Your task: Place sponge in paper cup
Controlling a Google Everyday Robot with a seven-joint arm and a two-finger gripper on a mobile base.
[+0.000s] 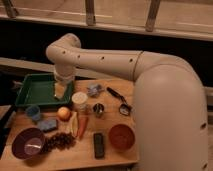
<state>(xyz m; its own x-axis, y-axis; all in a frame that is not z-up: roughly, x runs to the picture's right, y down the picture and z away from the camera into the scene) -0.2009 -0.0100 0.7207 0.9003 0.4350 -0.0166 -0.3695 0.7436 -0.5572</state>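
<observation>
As things stand: nothing of the task looks done; the pick-up, the carry and the drop into the cup are all left.
Arm: the big white robot arm (115,62) reaches in from the right, its elbow bent high over the back left of the table.
Table: the light wooden table (101,125) is crowded, and its front edge is well away from the sponge.
Tray: a shallow green rectangular tray (35,90) sits at the back left, its right rim just beside the paper cup.
Bowls: a dark purple round bowl (27,142) stands at the front left and a red-orange round bowl (121,136) at the front right.
Paper cup: the cream-white cylindrical paper cup (79,100) stands upright, rim up, near the middle of the table.
Hand: the two-finger hand (60,90) hangs over the tray's right end, fingers apart and holding nothing, behind the sponge and left of the paper cup.
Sponge: the small flat blue rectangular sponge (47,124) lies flat near the left front, untouched.
Neighbours: a small round blue cup (33,112) sits just behind the sponge, and a round orange-yellow fruit (63,113) lies between the sponge and the paper cup.
Room: the space above the sponge looks open, but a descent seems tight between the blue cup, the fruit and the purple bowl.
</observation>
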